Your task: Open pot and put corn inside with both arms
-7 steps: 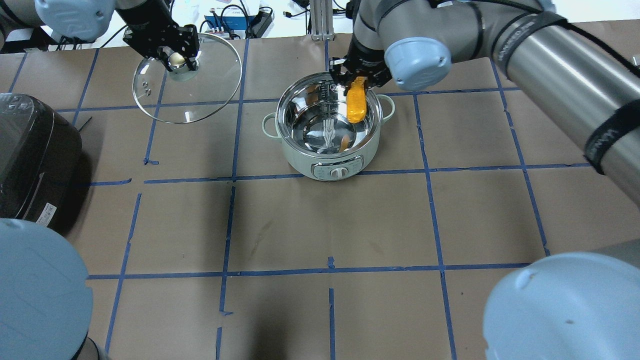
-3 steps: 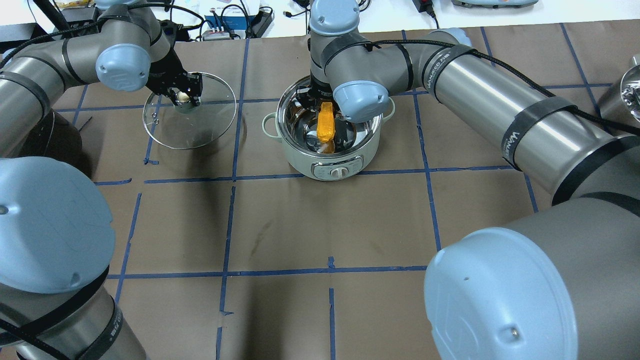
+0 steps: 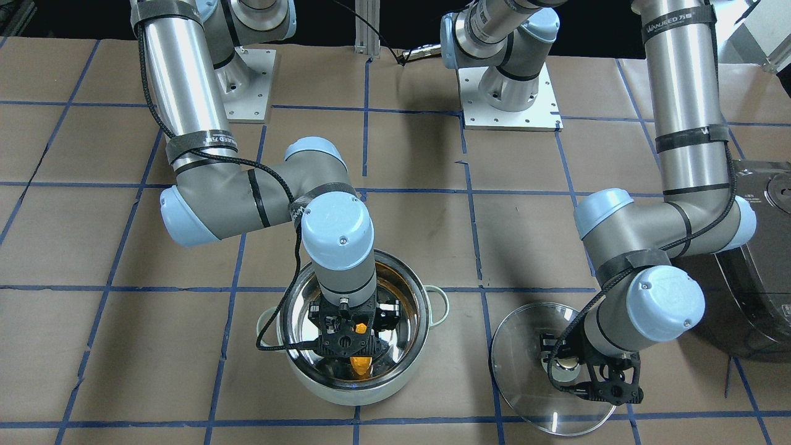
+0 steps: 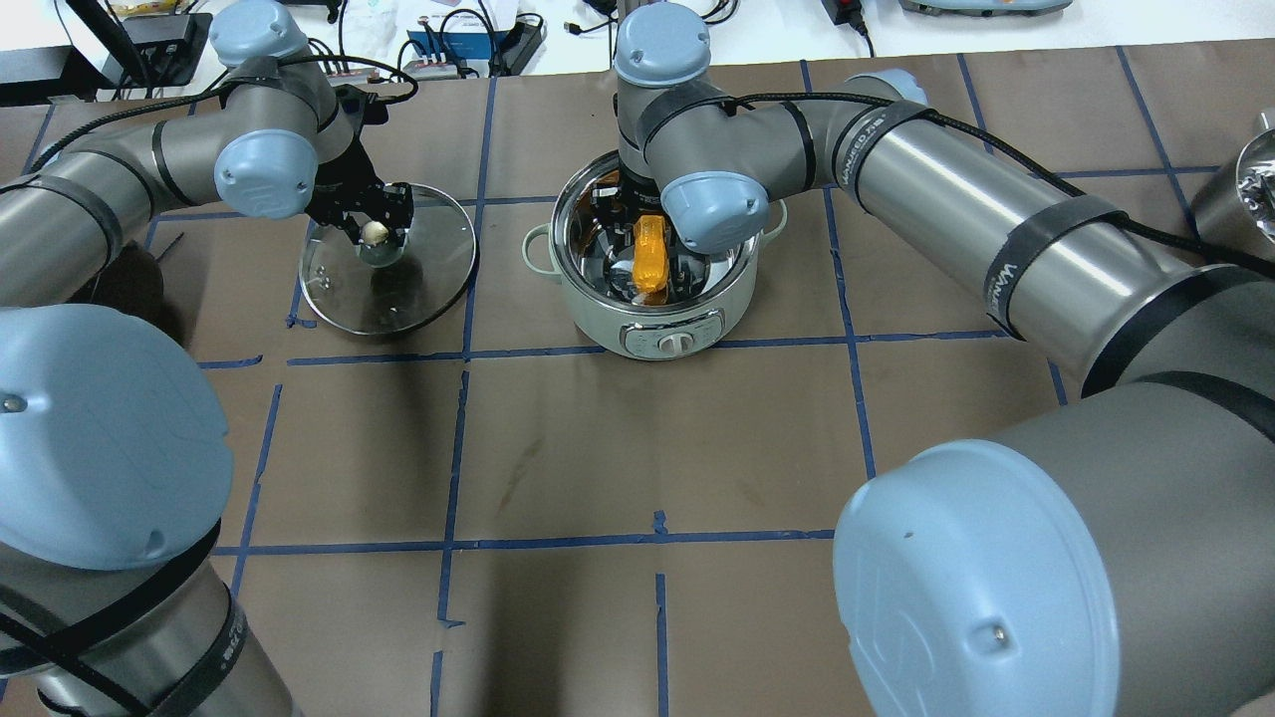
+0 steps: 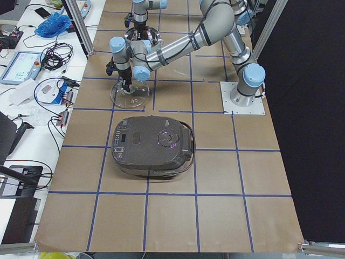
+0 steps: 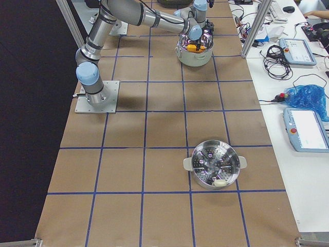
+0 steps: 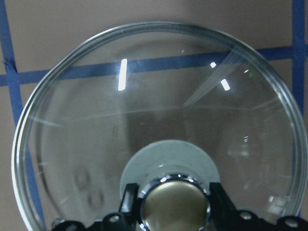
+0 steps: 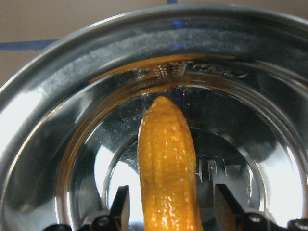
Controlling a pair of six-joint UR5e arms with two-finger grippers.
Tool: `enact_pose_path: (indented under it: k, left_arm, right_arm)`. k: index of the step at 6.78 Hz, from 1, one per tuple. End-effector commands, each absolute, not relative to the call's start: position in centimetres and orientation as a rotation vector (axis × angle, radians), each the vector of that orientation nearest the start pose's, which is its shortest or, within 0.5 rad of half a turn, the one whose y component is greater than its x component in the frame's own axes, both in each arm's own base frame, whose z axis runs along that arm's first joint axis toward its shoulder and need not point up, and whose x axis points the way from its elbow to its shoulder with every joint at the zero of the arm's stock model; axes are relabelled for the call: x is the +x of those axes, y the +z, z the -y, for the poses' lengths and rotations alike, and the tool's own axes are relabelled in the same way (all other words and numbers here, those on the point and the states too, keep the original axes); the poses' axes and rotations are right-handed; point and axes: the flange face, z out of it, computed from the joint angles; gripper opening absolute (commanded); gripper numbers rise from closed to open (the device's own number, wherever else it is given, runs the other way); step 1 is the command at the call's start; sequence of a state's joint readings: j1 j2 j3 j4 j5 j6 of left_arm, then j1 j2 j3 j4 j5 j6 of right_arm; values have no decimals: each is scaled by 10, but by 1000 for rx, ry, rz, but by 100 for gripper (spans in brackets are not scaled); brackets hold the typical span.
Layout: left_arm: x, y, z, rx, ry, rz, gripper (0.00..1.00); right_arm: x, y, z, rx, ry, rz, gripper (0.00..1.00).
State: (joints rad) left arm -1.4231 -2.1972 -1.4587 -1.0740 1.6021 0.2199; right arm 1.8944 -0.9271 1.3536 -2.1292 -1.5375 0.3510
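The mint-white steel pot [image 4: 598, 321] stands open at the middle of the table, also seen in the front view [image 3: 421, 309]. My right gripper [image 4: 645, 239] is down inside it. The yellow-orange corn [image 8: 166, 159] lies between its jaws, pointing at the pot wall, with a small gap on each side, so the gripper is open. The corn also shows from above [image 4: 649, 257]. My left gripper [image 4: 376, 232] is opening around the knob of the glass lid [image 4: 423, 284], low beside the pot. I cannot tell whether the lid [image 7: 144, 120] touches the table.
A dark grey rice cooker [image 5: 153, 145] stands on my left, beyond the lid [image 3: 525, 346]. A steel steamer insert [image 6: 215, 164] sits far to my right. Cables and boxes [image 4: 468, 40] line the table's far edge.
My right gripper has come down from the pot's rim into the pot with the corn. My left gripper has lowered the lid towards the table and moved it nearer the pot.
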Motion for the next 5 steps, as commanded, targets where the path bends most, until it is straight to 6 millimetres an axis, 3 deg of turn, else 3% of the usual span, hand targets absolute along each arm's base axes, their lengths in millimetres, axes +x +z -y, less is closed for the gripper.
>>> enact_pose_path:
  k: [1, 2, 3, 4, 5]
  left_arm:
    - [-28, 231, 701, 102, -12, -3100, 100]
    - [-30, 277, 687, 57, -16, -3099, 100]
    - [-40, 325, 667, 7, -9, -3104, 100]
    - [-58, 364, 647, 42, -24, -3104, 100]
    - [-89, 406, 620, 112, -46, -3098, 100]
  right_arm:
    - [356, 311, 631, 32, -253, -3036, 99]
    - [350, 353, 614, 34, -263, -3030, 99]
    - [340, 405, 586, 34, -243, -3036, 99]
    - [323, 458, 556, 48, -237, -3037, 99]
    - [300, 493, 528, 69, -179, -3061, 99]
